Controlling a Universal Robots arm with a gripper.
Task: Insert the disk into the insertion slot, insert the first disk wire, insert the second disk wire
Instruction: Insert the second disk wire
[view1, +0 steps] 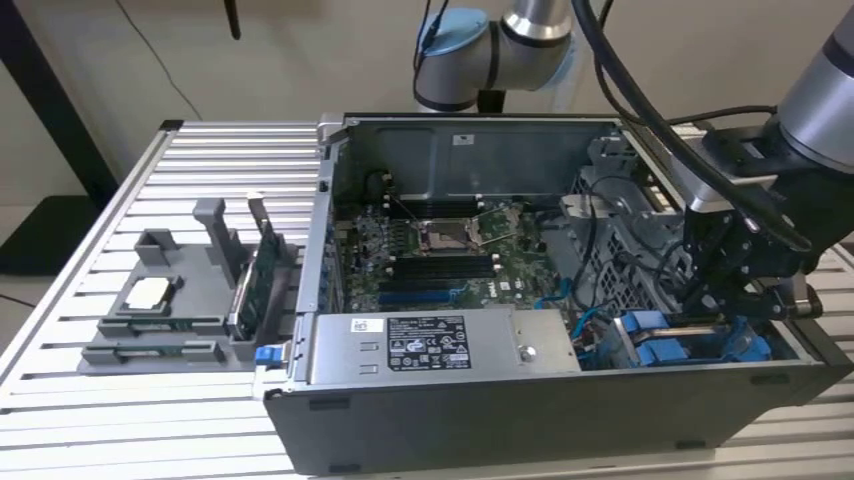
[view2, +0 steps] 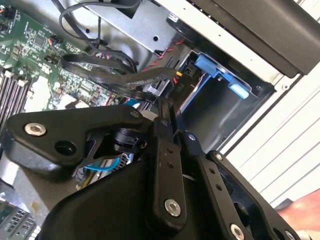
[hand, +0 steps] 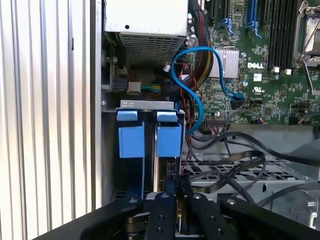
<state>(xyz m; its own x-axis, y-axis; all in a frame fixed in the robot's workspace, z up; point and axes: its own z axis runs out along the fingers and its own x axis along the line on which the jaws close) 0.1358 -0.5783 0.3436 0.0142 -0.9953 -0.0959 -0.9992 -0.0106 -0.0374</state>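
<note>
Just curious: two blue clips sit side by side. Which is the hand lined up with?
The hand lines up with the blue clip beside the curling blue cable; the other clip sits against the case wall.

Counted what was there: one open computer case (view1: 534, 400) on the slatted table (view1: 200, 420), one motherboard (hand: 270, 75) inside it, and one power-supply box (view1: 427, 345) with a label. Two blue carrier tabs (hand: 131, 140) sat side by side in the bay. One blue cable (hand: 192, 95) looped nearby. One grey parts holder (view1: 167, 320) sat outside the case.
</note>
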